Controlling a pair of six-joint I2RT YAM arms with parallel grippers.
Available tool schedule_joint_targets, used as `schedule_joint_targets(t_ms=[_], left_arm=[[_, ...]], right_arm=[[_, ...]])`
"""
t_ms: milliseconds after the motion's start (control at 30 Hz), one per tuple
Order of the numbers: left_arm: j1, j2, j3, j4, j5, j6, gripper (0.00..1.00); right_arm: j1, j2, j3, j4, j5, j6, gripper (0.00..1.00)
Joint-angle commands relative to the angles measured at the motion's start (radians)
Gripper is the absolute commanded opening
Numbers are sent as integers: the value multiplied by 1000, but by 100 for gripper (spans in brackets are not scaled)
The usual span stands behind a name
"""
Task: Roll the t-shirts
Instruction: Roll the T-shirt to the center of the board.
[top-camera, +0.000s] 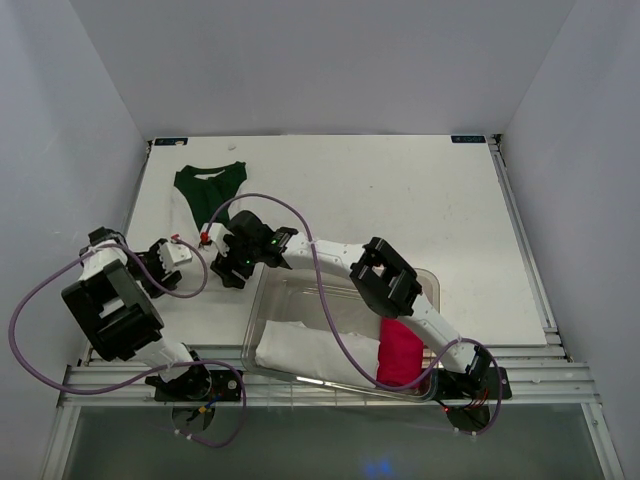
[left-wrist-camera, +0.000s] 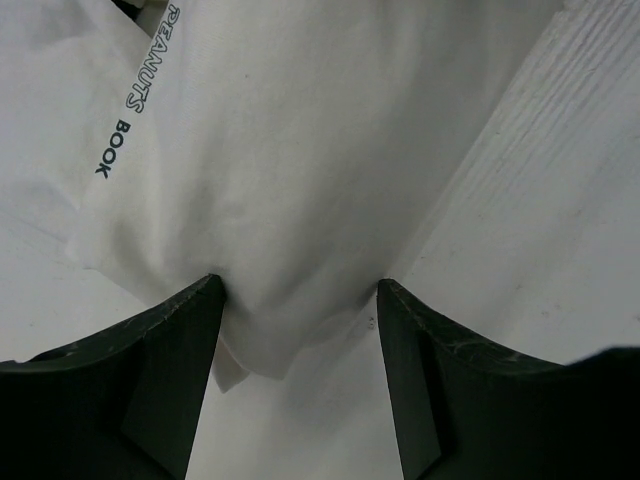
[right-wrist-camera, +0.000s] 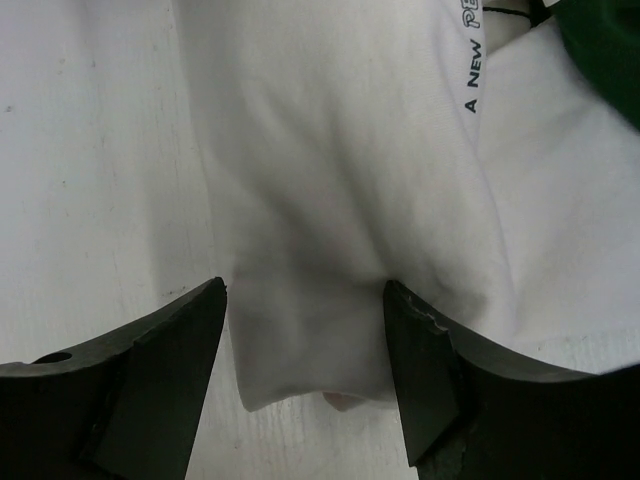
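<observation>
**Entry: t-shirt, far-left part of the surface (top-camera: 400, 200).**

- Left claw (left-wrist-camera: 298, 287): jaws set wide, nothing gripped. The left part of the white t-shirt's (left-wrist-camera: 300, 150) near hem is straddled, with cloth bunched between the tips.
- White t-shirt: black lettering, laid flat. Its long axis is judged to run from near to far, away from both claws. In the top view its outline is hardly told from the surface, so this is taken from the wrist views.
- Right claw (right-wrist-camera: 305, 287): jaws set wide, nothing gripped. The right part of the same hem is straddled.
- Green cloth: the far part of the same t-shirt (top-camera: 210, 183), spread just beyond the white.
- Both claws are placed equally near the hem.
</observation>
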Motion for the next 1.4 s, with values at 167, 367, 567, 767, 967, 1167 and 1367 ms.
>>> schedule_joint_targets(t_ms=[167,367,567,767,967,1167,1367], left_arm=[[-24,-15,-68,267,-17,-67,73],[-35,0,-99,302,-20,-107,72],[-33,-6,-165,339,-72,-81,53],[-29,-12,-171,347,-87,-122,24],[-24,-15,-108,313,-78,-184,0],[-4,-24,7,94,-41,-170,0],[14,-41,77,-183,-96,-95,0]], right_arm=[[-4,-25,0,-55,65,-119,76],[-4,8,29,-115,77,-177,77],[-4,36,9,-148,89,-187,74],[-7,33,-3,-147,91,-191,38],[-30,13,0,-153,-12,-145,18],[-44,-62,-52,-165,-119,-124,8],[-47,-154,-94,-205,-303,-116,8]])
